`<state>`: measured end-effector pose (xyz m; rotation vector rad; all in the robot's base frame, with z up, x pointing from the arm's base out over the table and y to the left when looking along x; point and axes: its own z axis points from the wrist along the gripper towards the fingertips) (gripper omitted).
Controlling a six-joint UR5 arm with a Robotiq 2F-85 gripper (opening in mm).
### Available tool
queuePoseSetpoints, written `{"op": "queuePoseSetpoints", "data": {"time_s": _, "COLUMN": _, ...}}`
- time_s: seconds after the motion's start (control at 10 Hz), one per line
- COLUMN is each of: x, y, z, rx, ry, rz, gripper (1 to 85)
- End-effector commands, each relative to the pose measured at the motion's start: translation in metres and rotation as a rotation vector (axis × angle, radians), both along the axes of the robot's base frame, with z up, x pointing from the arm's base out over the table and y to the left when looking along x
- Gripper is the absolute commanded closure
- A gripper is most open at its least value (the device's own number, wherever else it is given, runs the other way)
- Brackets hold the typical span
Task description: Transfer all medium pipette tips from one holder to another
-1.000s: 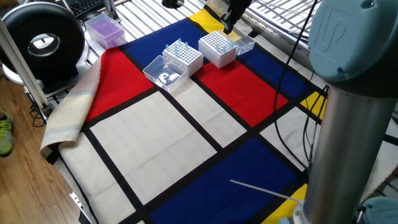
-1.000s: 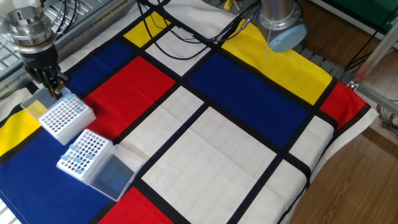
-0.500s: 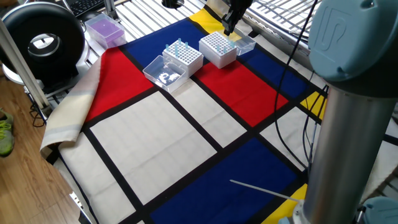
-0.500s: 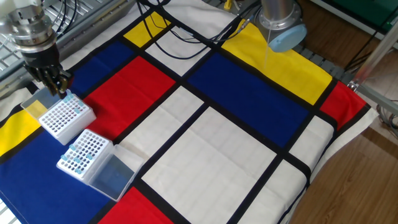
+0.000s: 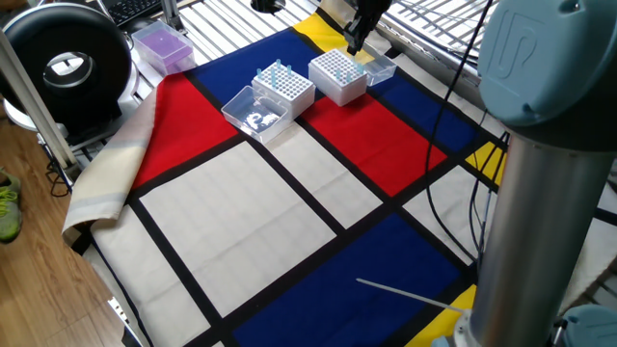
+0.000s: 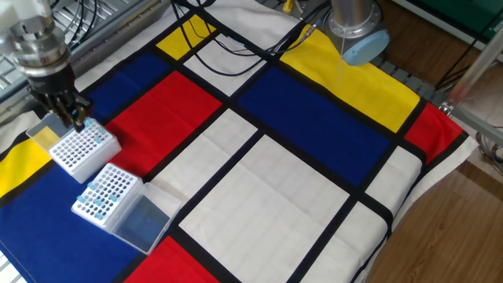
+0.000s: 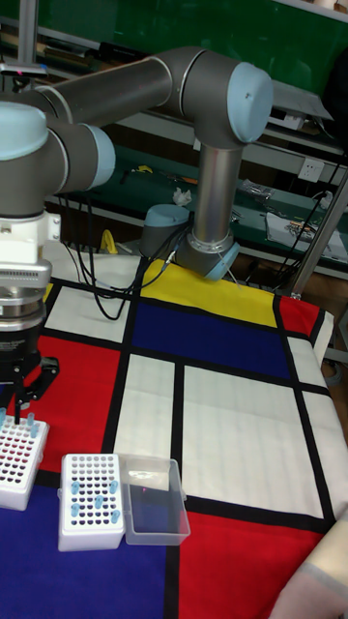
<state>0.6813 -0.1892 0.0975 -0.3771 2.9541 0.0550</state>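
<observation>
Two white holders sit side by side on the blue patch of the cloth. One holder [image 5: 284, 85] [image 6: 104, 191] [image 7: 91, 501] carries several pale-blue medium pipette tips [image 5: 275, 71] [image 6: 97, 196] [image 7: 85, 501]. The other holder [image 5: 337, 75] [image 6: 78, 148] [image 7: 19, 459] has a few tips [image 7: 29, 423] along its far row. My gripper [image 5: 354, 42] [image 6: 73, 119] [image 7: 18, 401] hangs point-down just over that far edge, fingers close together. Anything between them is too small to see.
Each holder has a clear hinged lid lying open beside it [image 5: 254, 113] [image 6: 142, 224] [image 7: 155, 497] [image 5: 379, 67]. A purple box [image 5: 162, 45] and a black round device [image 5: 66, 60] stand off the cloth's far-left corner. The arm's base [image 6: 357, 31] rises at the yellow edge.
In the other fixed view the gripper has stayed over the far edge of the emptier holder. Both holders and their lids stay put.
</observation>
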Motion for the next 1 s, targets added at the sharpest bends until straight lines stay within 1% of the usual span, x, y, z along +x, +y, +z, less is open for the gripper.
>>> {"op": "queuePoseSetpoints", "data": {"time_s": 0.0, "x": 0.023, "y": 0.038, "z": 0.008, "rx": -0.008, "ry": -0.002, "rz": -0.056, "gripper": 55.0}}
{"op": "queuePoseSetpoints", "data": {"time_s": 0.1, "x": 0.030, "y": 0.052, "z": 0.009, "rx": -0.006, "ry": -0.011, "rz": -0.075, "gripper": 55.7}}
{"op": "queuePoseSetpoints", "data": {"time_s": 0.2, "x": 0.033, "y": 0.063, "z": 0.010, "rx": -0.007, "ry": -0.010, "rz": -0.085, "gripper": 56.3}}
{"op": "queuePoseSetpoints", "data": {"time_s": 0.3, "x": 0.035, "y": 0.069, "z": 0.011, "rx": -0.009, "ry": -0.009, "rz": -0.097, "gripper": 56.7}}
{"op": "queuePoseSetpoints", "data": {"time_s": 0.5, "x": 0.042, "y": 0.078, "z": 0.008, "rx": -0.014, "ry": -0.010, "rz": -0.102, "gripper": 57.3}}
{"op": "queuePoseSetpoints", "data": {"time_s": 0.7, "x": 0.058, "y": 0.084, "z": -0.004, "rx": 0.000, "ry": -0.038, "rz": -0.094, "gripper": 57.7}}
{"op": "queuePoseSetpoints", "data": {"time_s": 0.8, "x": 0.061, "y": 0.085, "z": -0.006, "rx": -0.007, "ry": -0.038, "rz": -0.098, "gripper": 57.3}}
{"op": "queuePoseSetpoints", "data": {"time_s": 0.9, "x": 0.063, "y": 0.088, "z": -0.004, "rx": -0.016, "ry": -0.036, "rz": -0.109, "gripper": 57.3}}
